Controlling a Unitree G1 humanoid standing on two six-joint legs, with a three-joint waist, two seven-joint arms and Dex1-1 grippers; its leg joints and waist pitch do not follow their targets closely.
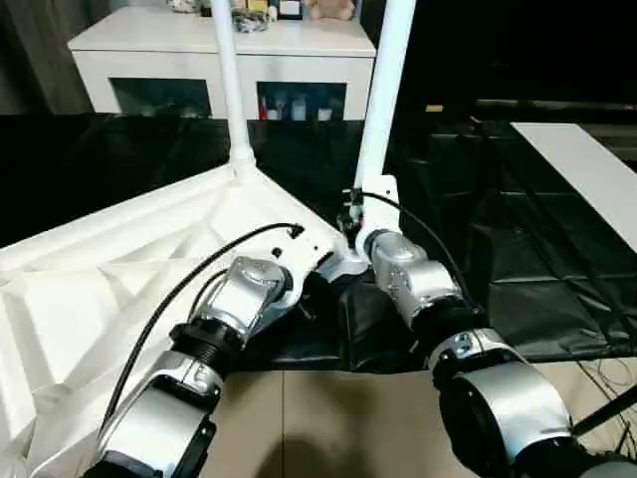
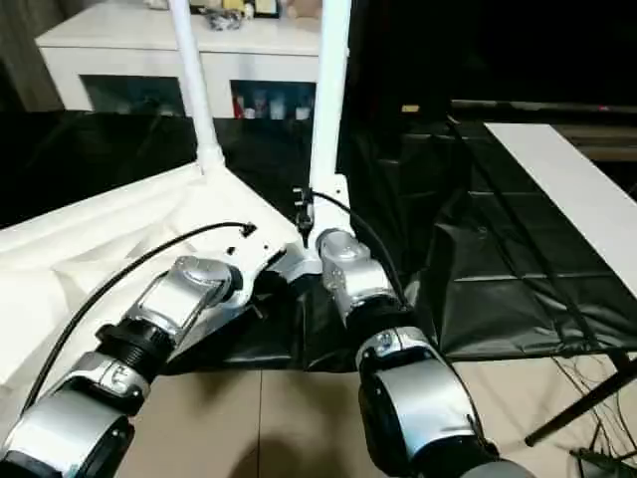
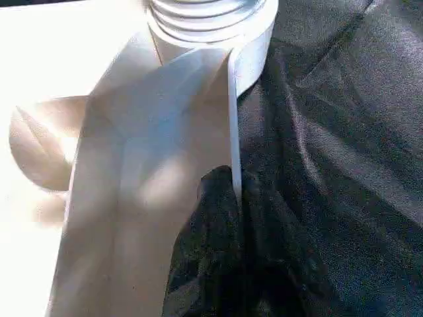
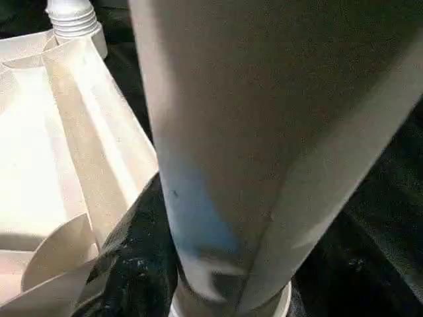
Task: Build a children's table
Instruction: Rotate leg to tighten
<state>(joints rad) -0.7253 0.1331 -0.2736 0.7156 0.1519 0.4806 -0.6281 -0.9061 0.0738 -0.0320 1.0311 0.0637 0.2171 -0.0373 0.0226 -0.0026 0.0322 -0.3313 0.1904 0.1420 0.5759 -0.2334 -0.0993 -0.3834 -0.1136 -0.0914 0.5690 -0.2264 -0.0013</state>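
The children's table top lies upside down, ribbed underside up, on the black-covered work table. One white leg stands upright in the far corner socket. A second leg stands in the near right corner, and my right gripper is shut around its lower end; in the right wrist view that leg rises close in front of a black finger. My left gripper is shut on the top's thin rim wall just below that corner socket, with one black finger on each side.
A white cabinet with glass doors stands behind the work table. A white panel lies on the black cover at the right. The table's front edge runs just under my forearms, with tan floor below and cables at the right.
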